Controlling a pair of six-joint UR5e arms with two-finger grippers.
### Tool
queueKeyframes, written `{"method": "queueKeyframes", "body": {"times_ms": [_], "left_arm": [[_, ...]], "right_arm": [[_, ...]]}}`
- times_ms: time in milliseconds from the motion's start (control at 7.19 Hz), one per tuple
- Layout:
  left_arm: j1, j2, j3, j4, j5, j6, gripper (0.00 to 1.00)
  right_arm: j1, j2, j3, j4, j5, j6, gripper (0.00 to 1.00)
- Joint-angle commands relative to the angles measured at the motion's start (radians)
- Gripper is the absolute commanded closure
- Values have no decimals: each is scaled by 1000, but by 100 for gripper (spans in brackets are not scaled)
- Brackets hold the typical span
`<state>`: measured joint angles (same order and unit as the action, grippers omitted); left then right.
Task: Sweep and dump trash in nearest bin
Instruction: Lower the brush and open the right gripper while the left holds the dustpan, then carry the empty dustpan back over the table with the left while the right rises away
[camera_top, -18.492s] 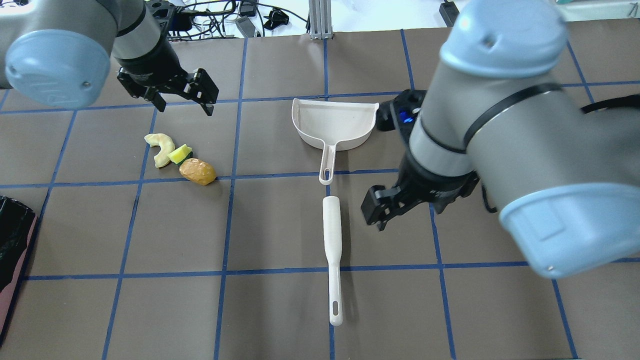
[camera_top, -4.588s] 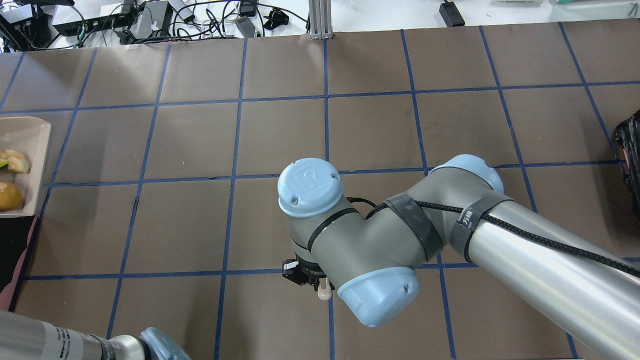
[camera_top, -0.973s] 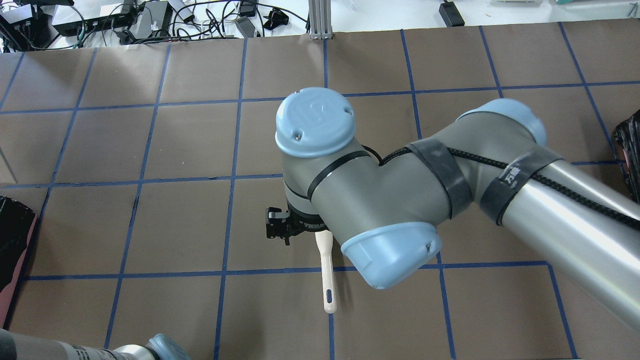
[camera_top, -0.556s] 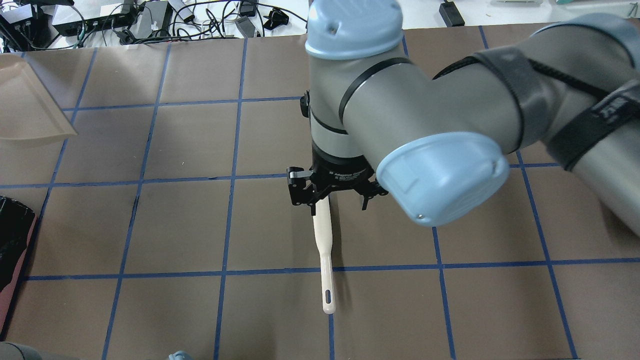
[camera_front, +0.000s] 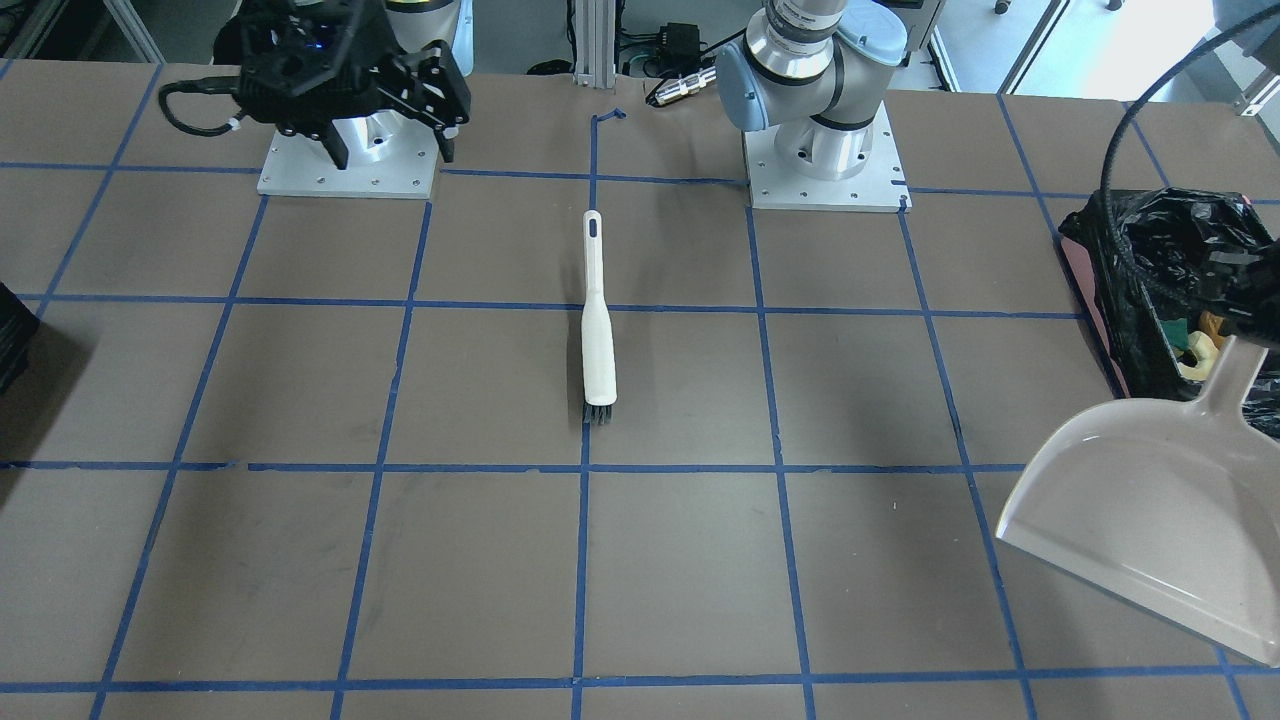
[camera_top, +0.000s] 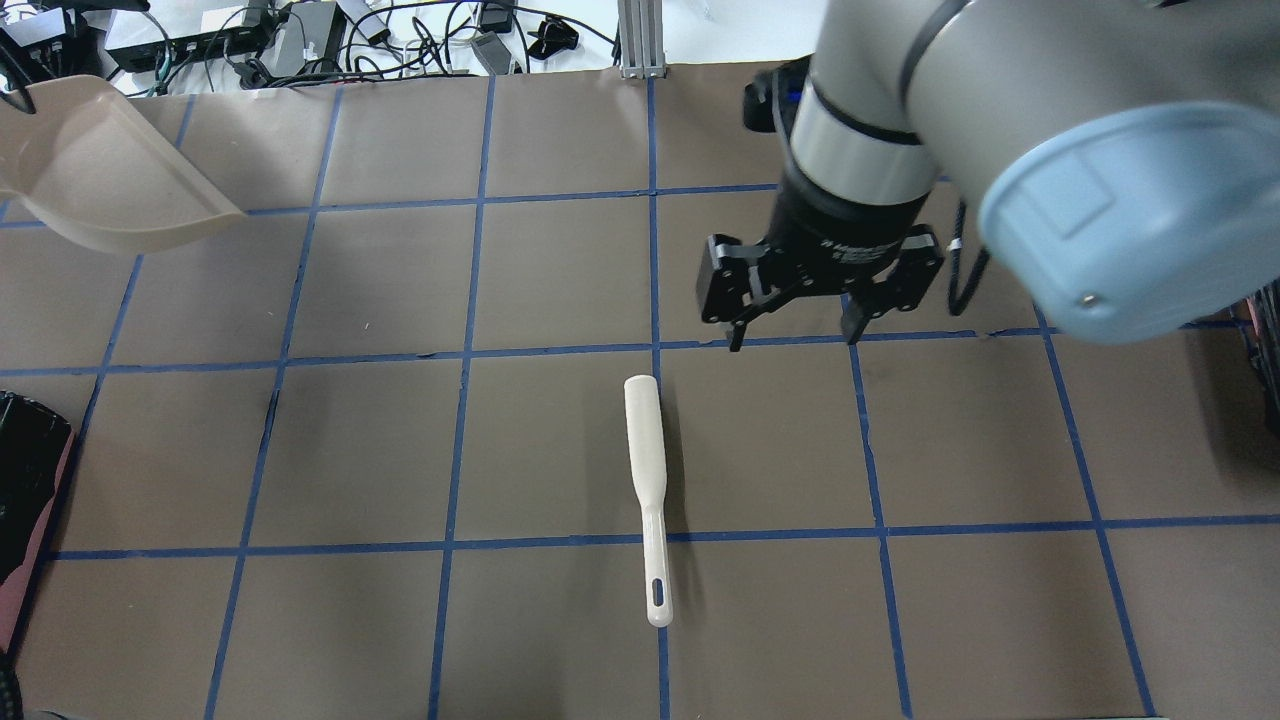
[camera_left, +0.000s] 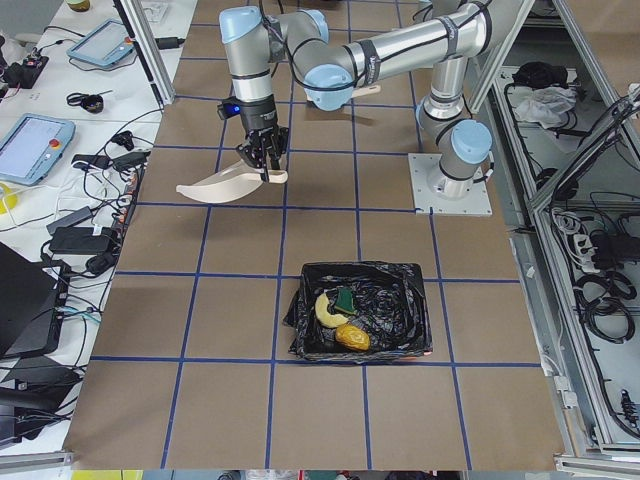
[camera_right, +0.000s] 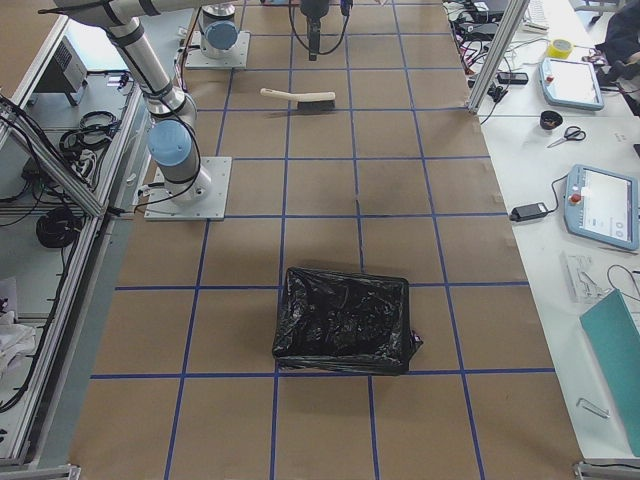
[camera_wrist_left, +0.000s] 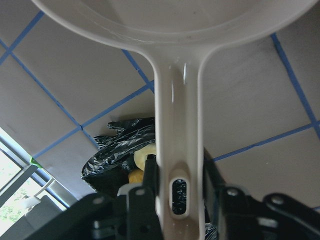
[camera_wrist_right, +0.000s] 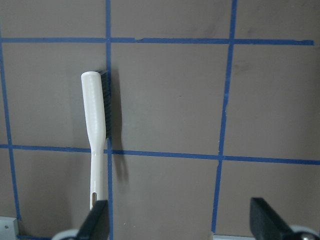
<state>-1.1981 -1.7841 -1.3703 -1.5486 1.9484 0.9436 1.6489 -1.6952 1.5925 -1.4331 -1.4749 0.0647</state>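
The trash lies in the bin (camera_left: 360, 268): a pale curved slice (camera_left: 325, 312), a golden-brown lump (camera_left: 350, 339) and a green-edged wedge (camera_left: 346, 297). The bin also shows in the front view (camera_front: 1180, 225) and at the overhead view's left edge (camera_top: 25, 480). My left gripper (camera_wrist_left: 178, 172) is shut on the handle of the white dustpan (camera_top: 110, 170) (camera_front: 1160, 520), which hangs empty in the air beyond the bin. My right gripper (camera_top: 795, 335) is open and empty, raised above the table. The white brush (camera_top: 647, 470) lies flat on the table, apart from it.
A second black-lined bin (camera_right: 345, 320) stands at the table's right end. Blue tape lines grid the brown table (camera_top: 350, 450). Cables and power bricks (camera_top: 300, 35) lie beyond the far edge.
My right gripper has let go of the brush, risen and moved far-right of it. The dustpan, which held the trash earlier, has swung up into the overhead view's top left, empty.
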Motion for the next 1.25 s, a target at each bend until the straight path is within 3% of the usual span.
{"method": "queueKeyframes", "body": {"times_ms": [0,278,556,695,1112], "left_arm": [[-93,-1,1,-44,-67,-191,100],[-237,-29,-9,-44,-285,-572,100],[-370,-67,-13,-10,-315,-785,100],[-409,-95,-16,11,-406,-819,100],[-547,-196,-16,146,-451,-920,100]], "right_arm": [[-98,-43,6,-10,-10,-109,0],[-92,-49,41,-111,-34,-129,0],[-92,-69,122,-243,-74,-161,1],[-90,-76,144,-295,-77,-164,1],[-90,-75,141,-302,-76,-166,0]]}}
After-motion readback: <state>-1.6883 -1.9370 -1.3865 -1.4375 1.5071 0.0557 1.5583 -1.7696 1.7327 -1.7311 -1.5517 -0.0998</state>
